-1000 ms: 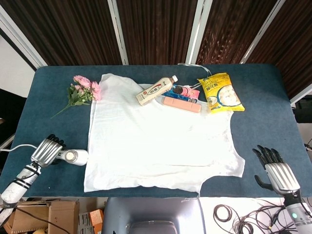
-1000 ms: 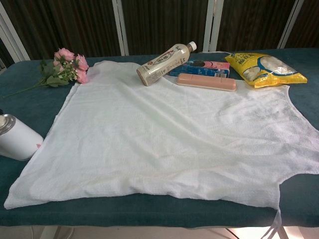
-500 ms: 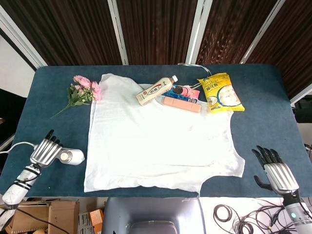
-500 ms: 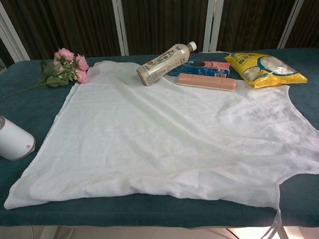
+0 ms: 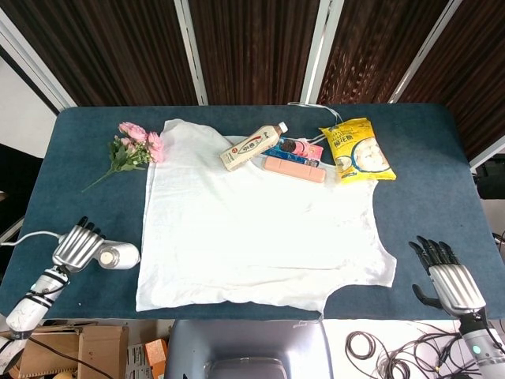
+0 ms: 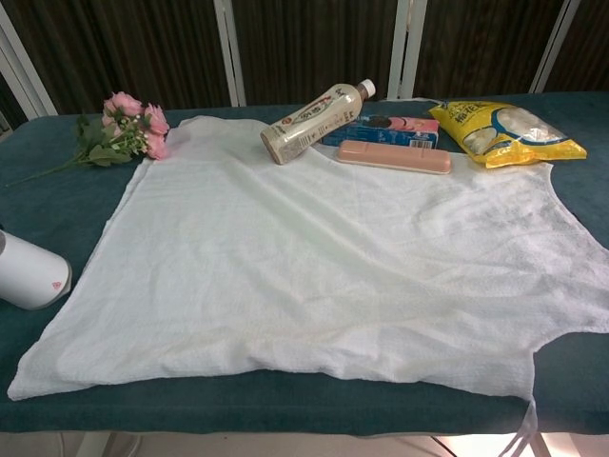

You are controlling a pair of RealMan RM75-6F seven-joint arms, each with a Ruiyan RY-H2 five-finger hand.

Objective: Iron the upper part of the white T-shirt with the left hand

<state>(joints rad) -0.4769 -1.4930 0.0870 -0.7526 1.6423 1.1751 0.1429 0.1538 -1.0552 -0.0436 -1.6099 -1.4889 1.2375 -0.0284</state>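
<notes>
Lying flat across the middle of the dark blue table, white T-shirt, spread out with light creases, one sleeve reaching toward the near right corner. Off its left edge, over bare table, small white iron held by the left hand, just beside the cloth but apart from it; in the chest view only its rounded white body at the left border. Gripping the iron's rear end, left hand, fingers wrapped around the handle, white cord trailing left from there. Resting at the near right table edge, right hand, well apart from the shirt, fingers extended and spread, holding nothing. Along the shirt's far edge: beige drink bottle lying tilted, partly on the cloth; beside it a blue packet and a pink case; further right a yellow snack bag. Near the far left shirt corner, pink flowers, blooms touching the fabric.
</notes>
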